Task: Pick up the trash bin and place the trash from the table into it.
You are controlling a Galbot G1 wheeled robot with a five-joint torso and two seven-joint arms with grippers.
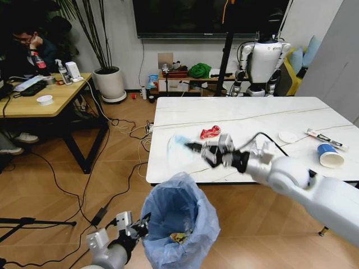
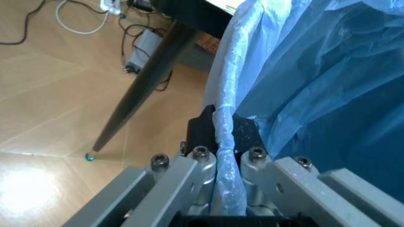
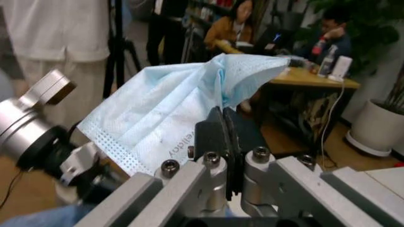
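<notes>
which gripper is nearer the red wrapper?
Right. The right gripper, holding a face mask, is just beside the red wrapper. The left gripper is below the table, clamping the bin rim.

The room is evenly lit from above, a bright glare patch is seen on the wooden floor [image 2: 25, 189] in the left wrist view, the right arm [image 1: 314, 188] is smeared by motion blur, and backgrounds behind both wrist cameras are rendered soft.

Left arm: low, near left; left hand [image 1: 141, 225] clamped on the trash bin [image 1: 179, 216] rim. Right arm: extended from near right toward the left, raised; right hand [image 1: 193, 148] pinching a light-blue face mask [image 3: 170, 111].
</notes>
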